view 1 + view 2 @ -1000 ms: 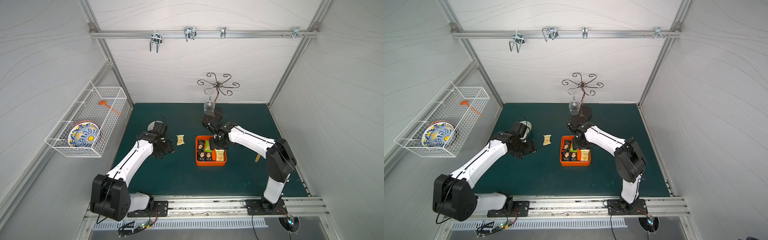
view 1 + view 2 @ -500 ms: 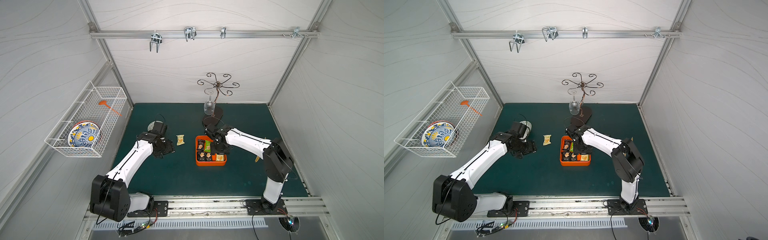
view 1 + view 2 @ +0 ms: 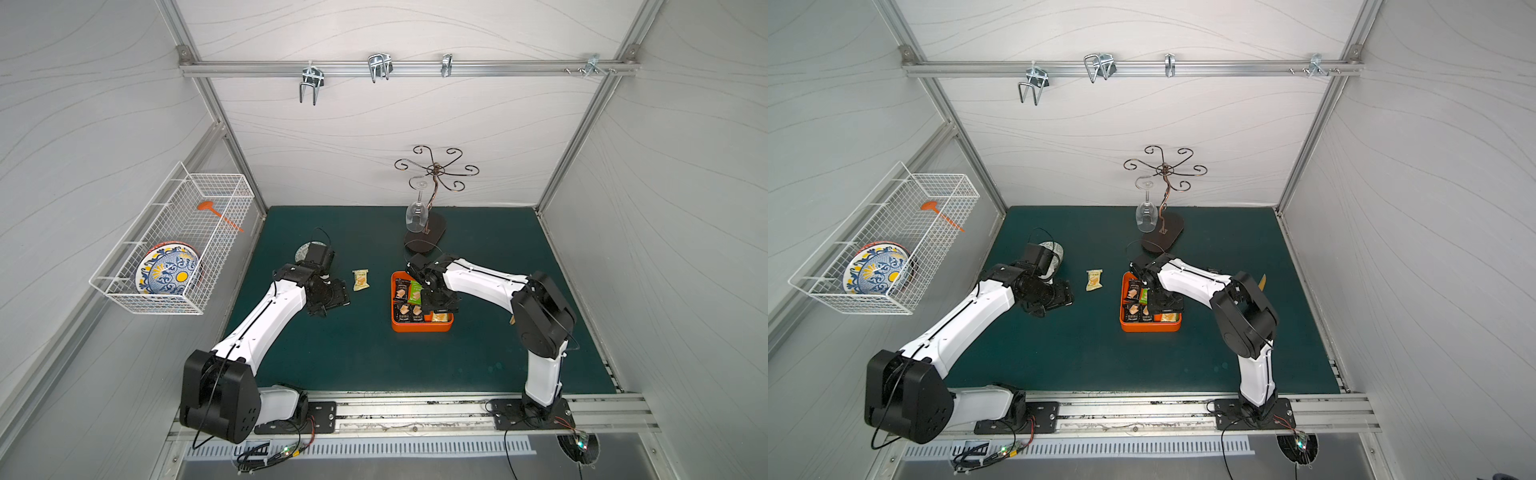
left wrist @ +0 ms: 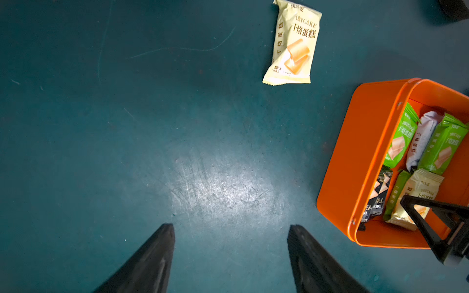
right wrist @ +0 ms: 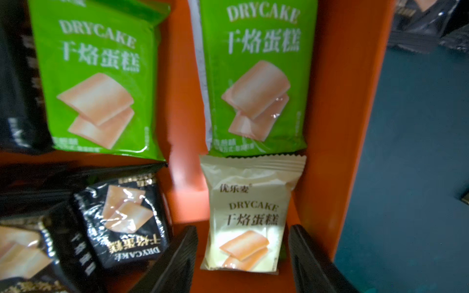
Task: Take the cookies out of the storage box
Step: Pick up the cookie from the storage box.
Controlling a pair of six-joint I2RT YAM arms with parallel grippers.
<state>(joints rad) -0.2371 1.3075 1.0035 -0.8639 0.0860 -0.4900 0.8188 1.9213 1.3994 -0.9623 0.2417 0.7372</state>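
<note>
Leftward, left gripper (image 4: 231, 228) hangs over bare mat (image 4: 101, 152), fingers spread and empty; a loose packet (image 3: 360, 279) lies between it and the storage box (image 3: 419, 329), where the right gripper (image 5: 242, 233), fingers spread, straddles a pale-yellow packet (image 5: 247, 215) in the near-right corner beside the other cookies (image 5: 96, 76).

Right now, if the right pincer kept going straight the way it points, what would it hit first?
Most likely the pale yellow packet, lying in the storage box beside its wall. The right pincer points down at it, jaws open to either side; its height above the packet is unclear.
</note>
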